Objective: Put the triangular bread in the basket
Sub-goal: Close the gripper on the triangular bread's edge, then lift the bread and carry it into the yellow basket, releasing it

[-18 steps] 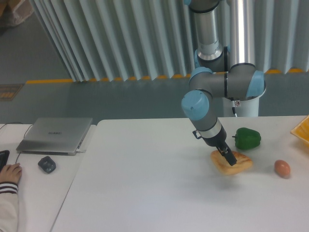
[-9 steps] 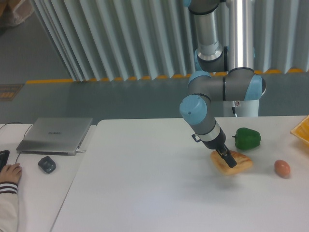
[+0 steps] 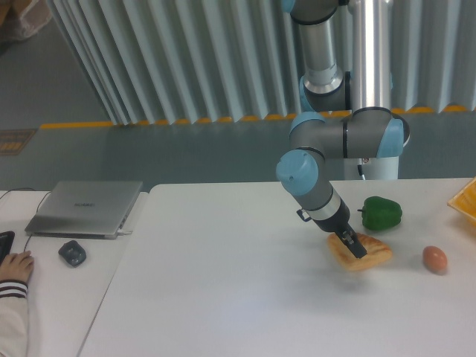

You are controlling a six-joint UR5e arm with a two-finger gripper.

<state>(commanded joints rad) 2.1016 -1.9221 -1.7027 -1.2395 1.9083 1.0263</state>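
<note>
Looking at it, the black two-finger gripper (image 3: 355, 247) seems pinched onto the flat golden-tan triangular bread (image 3: 361, 251) sitting near the green pepper (image 3: 381, 213), so lift gently and carry it level toward the yellow-orange basket (image 3: 465, 201) corner.

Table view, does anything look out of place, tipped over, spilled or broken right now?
Nothing stands out. The triangular bread lies flat and whole under the gripper, the green pepper and egg sit apart from it, and only a corner of the basket shows at the right edge. No spills.
</note>
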